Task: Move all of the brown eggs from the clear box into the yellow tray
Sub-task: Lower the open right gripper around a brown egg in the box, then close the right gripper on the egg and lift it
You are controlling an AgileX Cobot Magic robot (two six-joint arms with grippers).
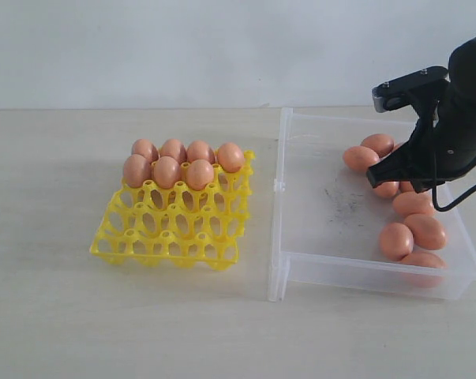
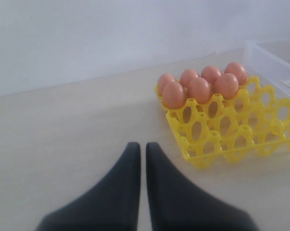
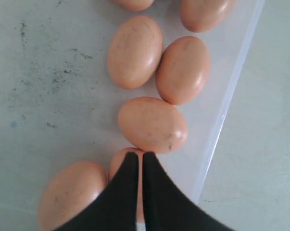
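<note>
On a pale surface [image 1: 56, 316], taken in the exterior view with twelve o'clock at the far wall, the yellow tray [image 1: 166, 237] is set at nine o'clock and the clear box [image 1: 316, 272] at three o'clock. Only a narrow strip of bare surface is seen between their facing edges.

Seven brown eggs [image 1: 166, 171] are seated in the tray. Four fill the row along its twelve o'clock edge. Three fill the next row, where the cup at the three o'clock end stands open. The two rows toward six o'clock are bare lattice.

Inside the box, loose eggs [image 1: 425, 230] are gathered along the three o'clock wall, several touching one another. At least seven can be counted, and part of the cluster is hidden by the arm. The nine o'clock half of the box floor is bare, marked only by dark smudges, so open room is found there.

The right gripper [image 1: 373, 180] is held over the cluster, close to the three o'clock wall. Its jaws are pressed together and nothing is pinched. In the right wrist view the tips overlap one egg [image 3: 117, 168]; whether it is touched cannot be told.

The left gripper [image 2: 142, 144] is seen only in the left wrist view. Its jaws are pressed together with nothing between them, over bare surface, with the tray well apart from the tips.
</note>
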